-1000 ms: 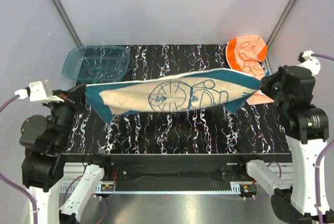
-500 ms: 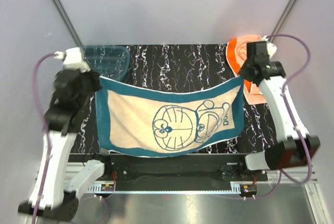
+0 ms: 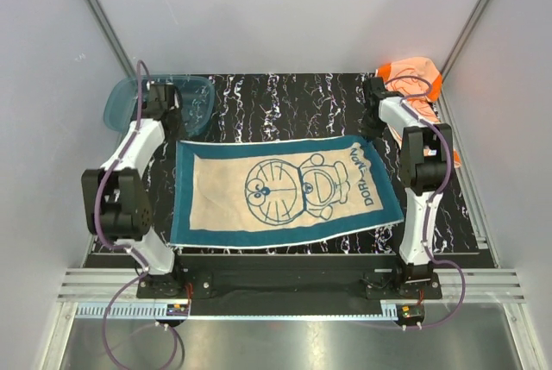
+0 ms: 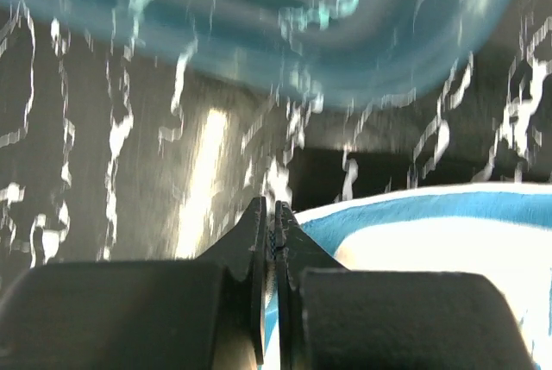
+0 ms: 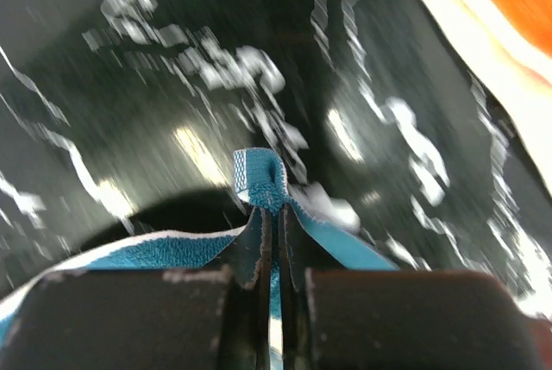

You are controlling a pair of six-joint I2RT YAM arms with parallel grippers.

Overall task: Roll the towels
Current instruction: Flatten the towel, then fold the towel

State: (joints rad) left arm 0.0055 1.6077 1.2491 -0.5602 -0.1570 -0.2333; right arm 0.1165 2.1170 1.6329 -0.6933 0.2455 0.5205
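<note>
Teal-blue towel [image 3: 285,193] is seen spread flat in the centre of the top view, its long side running left to right across the black marbled table [image 3: 285,98]. A cream field framed by a teal border is shown, with a cartoon cat drawn in teal lines at the middle and teal lettering at the right end. The lower edge is laid along the table's front edge, and the lower right corner is slightly skewed.

The upper left corner is pinched by the left gripper [image 4: 271,215], whose jaws are closed with teal fabric caught between them; the cloth [image 4: 448,241] is seen spreading to the lower right of that view. The upper right corner is clamped by the right gripper [image 5: 274,215], jaws pressed together, with a small fold of teal cloth [image 5: 259,173] pushed up above the tips.

The orange towel [image 3: 414,77] is left crumpled at the upper right of the top view, apart from the teal one. A translucent blue tub [image 3: 121,103] is placed at the upper left, just beyond the left gripper.

Half a second earlier the teal towel was held in the air, sagging between raised arms and hanging over the table's front edge; a second ago it was stretched as a twisted band. Now it has been lowered onto the table, and both arms have been stretched forward and low.
</note>
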